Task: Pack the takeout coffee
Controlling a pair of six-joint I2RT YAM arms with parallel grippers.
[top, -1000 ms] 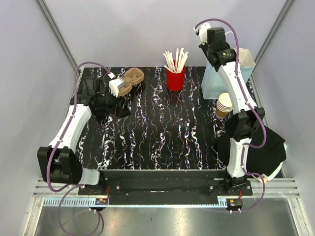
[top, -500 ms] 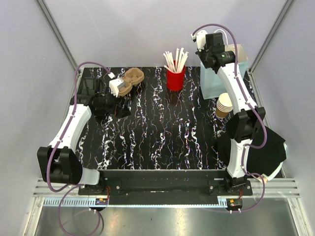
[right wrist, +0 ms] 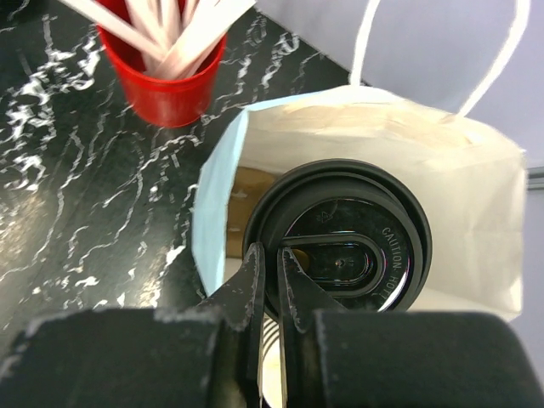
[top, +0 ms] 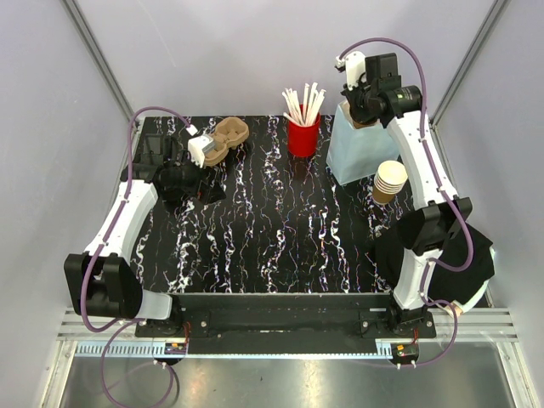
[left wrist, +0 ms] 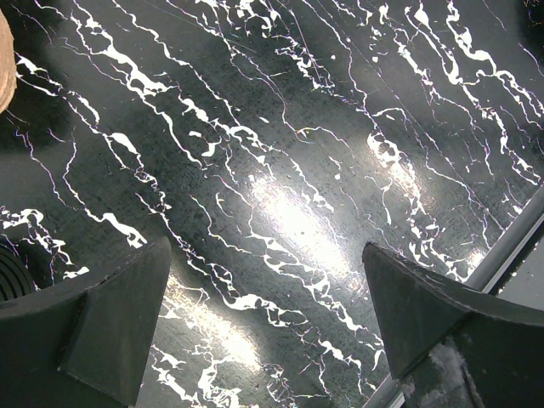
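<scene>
Sitting inside the pale blue bag (right wrist: 466, 189): black-lidded takeout coffee (right wrist: 342, 223).

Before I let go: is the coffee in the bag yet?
In, at least at the mouth: the coffee lid sits inside the bag rim, right claw shut on it. Depth: cannot tell.

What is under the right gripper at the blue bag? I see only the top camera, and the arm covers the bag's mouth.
Observer: The right wrist camera shows a black-lidded coffee cup in the open mouth of the bag.
Operator: Is it gripped?
Observer: Yes. The right gripper is shut on the near rim of the lid.
Operator: And the left side?
Observer: On its wrist camera the left gripper is open, with only the bare table between its fingers.
</scene>
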